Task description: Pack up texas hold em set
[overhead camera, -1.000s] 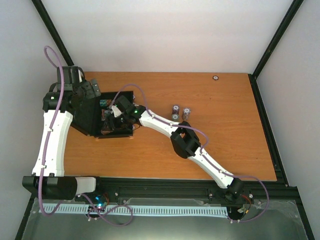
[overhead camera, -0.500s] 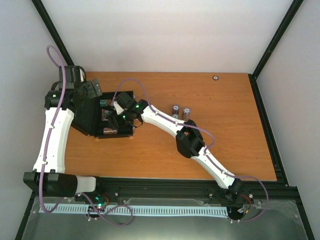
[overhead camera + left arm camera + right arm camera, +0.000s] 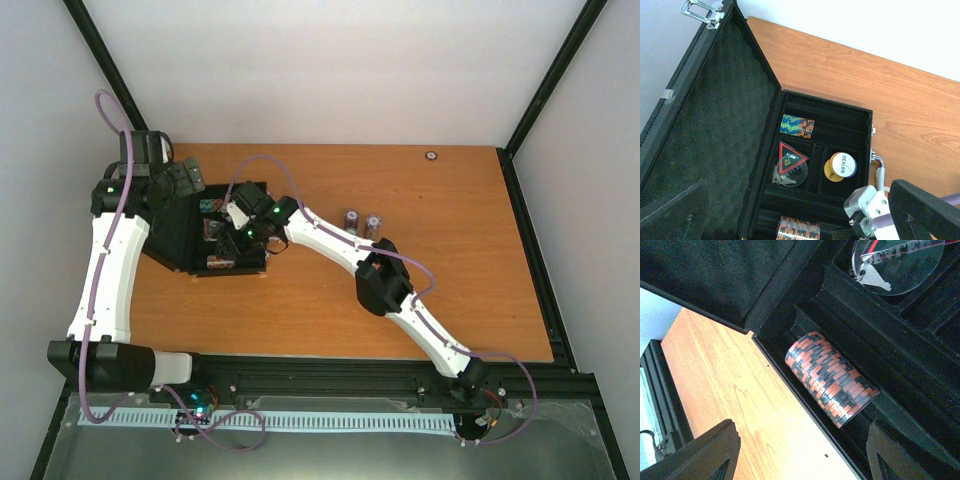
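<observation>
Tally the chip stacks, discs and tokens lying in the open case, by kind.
Chip stacks: 2 (blue-green stack, orange-black stack)
Round discs: 4 (white disc, yellow disc, blue disc, clear disc)
Triangular token: 1
Total: 7

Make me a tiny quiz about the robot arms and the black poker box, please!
1. True or false: the flat black hinged case with silver corners is shut.
2. Which colours has the striped poker-chip stack lying in the case below the right gripper? A: orange and black. B: pink and white. C: plain yellow.
3. Fill in: the white round plastic disc reads ____.
Key: 1 false; 2 A; 3 DEALER.
</observation>
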